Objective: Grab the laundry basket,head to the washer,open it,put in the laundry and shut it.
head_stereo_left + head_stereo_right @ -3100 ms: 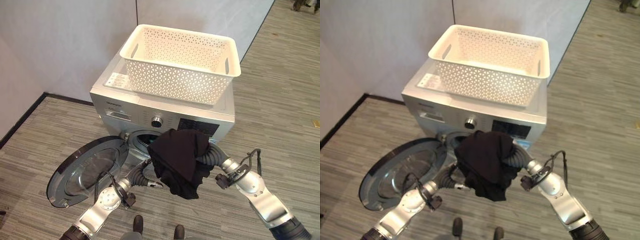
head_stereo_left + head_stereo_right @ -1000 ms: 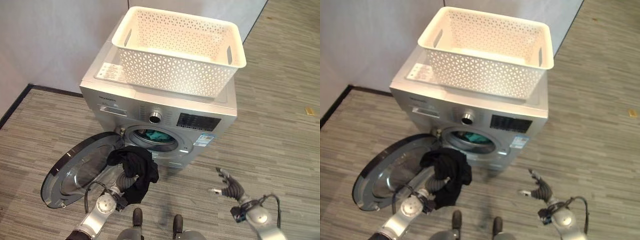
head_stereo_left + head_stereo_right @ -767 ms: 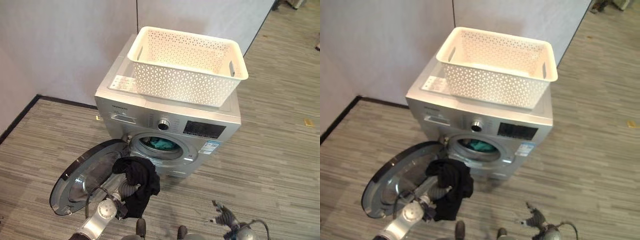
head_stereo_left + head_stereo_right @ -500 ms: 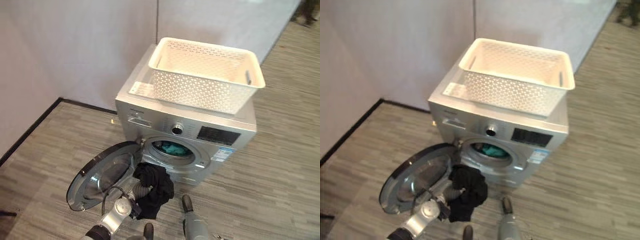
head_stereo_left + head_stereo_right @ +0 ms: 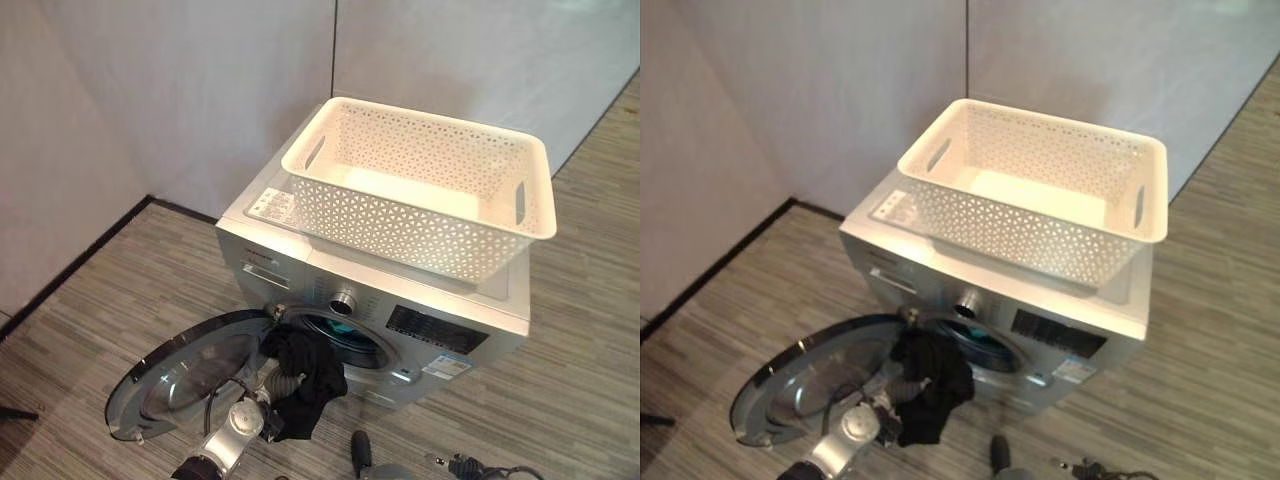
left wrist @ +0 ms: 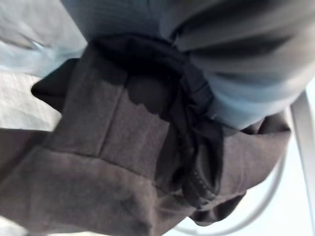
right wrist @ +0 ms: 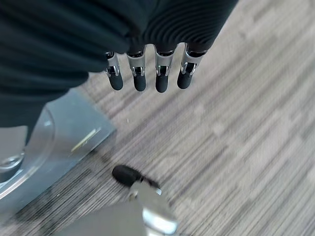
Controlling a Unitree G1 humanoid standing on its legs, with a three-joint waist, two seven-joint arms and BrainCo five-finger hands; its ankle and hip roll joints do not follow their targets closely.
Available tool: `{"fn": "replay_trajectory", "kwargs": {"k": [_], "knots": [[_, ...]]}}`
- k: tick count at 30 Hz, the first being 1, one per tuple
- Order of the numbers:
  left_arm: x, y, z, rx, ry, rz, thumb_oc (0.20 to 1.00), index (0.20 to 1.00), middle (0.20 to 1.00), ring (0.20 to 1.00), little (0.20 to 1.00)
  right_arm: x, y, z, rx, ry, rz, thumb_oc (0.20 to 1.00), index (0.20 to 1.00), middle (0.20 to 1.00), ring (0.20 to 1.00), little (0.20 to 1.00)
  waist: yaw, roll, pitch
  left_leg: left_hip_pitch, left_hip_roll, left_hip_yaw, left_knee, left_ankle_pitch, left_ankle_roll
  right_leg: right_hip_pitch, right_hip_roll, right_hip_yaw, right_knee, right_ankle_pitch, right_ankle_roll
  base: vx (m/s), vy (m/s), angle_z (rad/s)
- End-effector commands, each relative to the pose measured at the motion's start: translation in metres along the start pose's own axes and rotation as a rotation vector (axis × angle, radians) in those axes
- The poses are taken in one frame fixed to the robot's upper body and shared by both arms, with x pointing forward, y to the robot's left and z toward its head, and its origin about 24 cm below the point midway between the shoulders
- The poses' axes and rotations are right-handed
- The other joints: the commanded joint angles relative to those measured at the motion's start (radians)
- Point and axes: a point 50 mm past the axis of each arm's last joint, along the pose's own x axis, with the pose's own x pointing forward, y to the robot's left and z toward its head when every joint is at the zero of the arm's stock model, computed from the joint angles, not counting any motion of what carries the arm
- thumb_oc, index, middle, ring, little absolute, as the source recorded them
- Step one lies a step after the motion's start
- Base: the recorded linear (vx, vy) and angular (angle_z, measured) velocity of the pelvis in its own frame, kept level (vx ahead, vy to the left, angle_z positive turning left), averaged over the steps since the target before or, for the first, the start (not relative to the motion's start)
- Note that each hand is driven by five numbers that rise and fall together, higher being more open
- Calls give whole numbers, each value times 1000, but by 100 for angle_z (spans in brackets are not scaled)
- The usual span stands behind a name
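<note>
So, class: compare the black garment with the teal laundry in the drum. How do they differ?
The black garment is dark and hangs outside the washer, gripped by the left hand before the opening; the teal laundry is bright and already lies inside the drum. The black garment shows whole, the teal laundry only partly. Both are soft cloth.

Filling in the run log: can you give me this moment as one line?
left robot hand: gripping black cloth garment, at silver washing machine opening | round door: open | white plastic perforated basket: on top | right robot hand: open
</note>
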Motion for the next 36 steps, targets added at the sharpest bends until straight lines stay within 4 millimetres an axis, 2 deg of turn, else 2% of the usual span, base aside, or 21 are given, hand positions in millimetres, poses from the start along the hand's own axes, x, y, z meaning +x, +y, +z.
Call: {"fn": "replay_trajectory", "kwargs": {"k": [1, 5, 8, 12, 13, 14, 15, 17, 18, 19, 20, 21, 23, 24, 26, 27, 28, 29, 33, 34, 36], "knots": [[5, 6, 36, 8, -171, -28, 200, 200, 200, 200, 200, -4, 9, -44, 70, 168, 20, 1000, 1000, 1000, 1000, 1000, 21, -31, 4, 8, -43, 43, 5, -87, 46, -73, -110, 20, 55, -50, 109, 30, -30, 12], [8, 2, 45, -19, -201, -42, 200, 200, 200, 200, 200, -6, 10, -54, 194, 221, 4, 1000, 1000, 1000, 1000, 1000, 11, -15, 25, -8, -44, 63, 5, -85, 43, -86, -110, 25, 44, -41, 109, -20, -3, -4], [12, 4, 61, -42, -249, -33, 200, 200, 200, 200, 200, -6, 4, -52, 273, 223, -27, 1000, 1000, 1000, 1000, 1000, -5, 0, 59, -31, -48, 82, 5, -80, 41, -119, -114, 31, 49, -35, 110, -117, 38, -27], [21, 13, 95, -96, -345, 19, 200, 200, 200, 200, 200, -1, -13, -27, 405, 137, -89, 1000, 1000, 1000, 1000, 1000, -32, 16, 132, -91, -53, 105, 5, -60, 33, -205, -125, 41, 77, -29, 108, -145, 32, -14], [22, 13, 95, -97, -346, 20, 200, 200, 200, 200, 200, -1, -13, -26, 405, 136, -90, 1000, 1000, 1000, 1000, 1000, -32, 16, 131, -94, -53, 105, 5, -59, 33, -209, -126, 42, 80, -30, 108, -260, -8, 3], [28, 27, 129, -141, -442, 87, 200, 200, 200, 200, 200, 2, -23, 7, 379, 17, -108, 1000, 1000, 1000, 1000, 1000, -48, 11, 189, -158, -51, 119, 7, -35, 25, -293, -128, 57, 128, -34, 102, -192, -14, 1], [28, 27, 130, -141, -443, 88, 200, 200, 200, 200, 200, 2, -23, 7, 380, 16, -108, 1000, 1000, 1000, 1000, 1000, -48, 11, 188, -160, -52, 120, 7, -35, 25, -297, -129, 58, 130, -35, 102, -259, -30, 0], [33, 34, 154, -143, -494, 128, 200, 200, 200, 200, 200, 2, -27, 31, 334, -67, -114, 1000, 1000, 1000, 1000, 1000, -59, -8, 225, -233, -53, 129, 61, -36, 17, -349, -132, 63, 161, -37, 96, -137, -55, 5], [33, 34, 154, -143, -495, 129, 200, 200, 200, 200, 200, 2, -27, 32, 334, -68, -114, 1000, 1000, 1000, 1000, 1000, -60, -9, 223, -239, -55, 128, 65, -38, 17, -353, -134, 63, 163, -38, 96, -126, -74, 5], [35, 39, 164, -148, -516, 151, 200, 200, 200, 200, 200, 1, -28, 43, 317, -111, -114, 1000, 1000, 1000, 1000, 1000, -66, -20, 237, -274, -56, 132, 93, -40, 13, -374, -135, 63, 171, -37, 94, -156, -127, 0], [37, 49, 184, -138, -554, 194, 200, 200, 200, 200, 200, -2, -32, 66, 296, -200, -121, 1000, 1000, 1000, 1000, 1000, -80, -38, 256, -351, -60, 133, 147, -44, 5, -422, -139, 61, 182, -32, 91, -206, -173, 3], [38, 54, 192, -134, -565, 218, 200, 200, 200, 200, 200, -5, -34, 81, 289, -262, -126, 1000, 1000, 1000, 1000, 1000, -86, -48, 267, -379, -60, 134, 162, -44, 1, -442, -136, 60, 183, -30, 89, -149, -137, 13], [38, 60, 197, -132, -570, 237, 200, 200, 200, 200, 200, -8, -36, 92, 282, -309, -125, 1000, 1000, 1000, 1000, 1000, -90, -55, 270, -398, -57, 135, 171, -44, -2, -455, -135, 60, 184, -29, 88, -82, -102, 12], [37, 73, 211, -131, -599, 286, 200, 200, 200, 200, 200, -17, -37, 117, 266, -434, -122, 1000, 1000, 1000, 1000, 1000, -100, -71, 289, -435, -48, 137, 189, -46, -11, -490, -127, 57, 194, -31, 83, -123, -165, 1], [34, 85, 221, -120, -617, 336, 200, 200, 200, 200, 200, -27, -37, 135, 271, -535, -119, 1000, 1000, 1000, 1000, 1000, -116, -90, 302, -471, -43, 138, 200, -41, -17, -523, -124, 55, 199, -28, 81, -95, -113, -1], [34, 85, 221, -120, -617, 336, 200, 200, 200, 200, 200, -27, -37, 135, 271, -535, -119, 1000, 1000, 1000, 1000, 1000, -116, -90, 301, -473, -43, 138, 201, -41, -18, -525, -124, 55, 200, -29, 81, -70, -121, 7], [31, 102, 232, -113, -637, 403, 200, 200, 200, 200, 200, -39, -36, 153, 266, -642, -115, 1000, 1000, 1000, 1000, 1000, -128, -110, 317, -497, -29, 141, 213, -47, -25, -554, -111, 51, 211, -33, 78, -68, -127, 5], [28, 111, 237, -110, -648, 436, 200, 200, 200, 200, 200, -46, -36, 160, 263, -691, -116, 1000, 1000, 1000, 1000, 1000, -134, -119, 324, -512, -24, 141, 219, -49, -28, -573, -105, 48, 217, -33, 78, -78, -163, 5], [13, 138, 269, -121, -739, 558, 200, 200, 200, 200, 200, -64, -36, 179, 249, -822, -123, 1000, 1000, 1000, 1000, 1000, -159, -146, 346, -576, -10, 139, 248, -57, -36, -642, -85, 44, 238, -38, 74, -48, -105, 0], [13, 138, 270, -121, -739, 558, 200, 200, 200, 200, 200, -64, -36, 179, 249, -822, -123, 1000, 1000, 1000, 1000, 1000, -159, -146, 345, -577, -10, 139, 249, -57, -36, -643, -85, 44, 238, -38, 74, -27, -57, 2], [-3, 160, 302, -120, -808, 659, 200, 200, 200, 200, 200, -77, -34, 194, 232, -914, -115, 1000, 1000, 1000, 1000, 1000, -185, -168, 345, -604, 8, 145, 244, -58, -39, -686, -68, 45, 237, -32, 78, -23, -74, -1]]}}
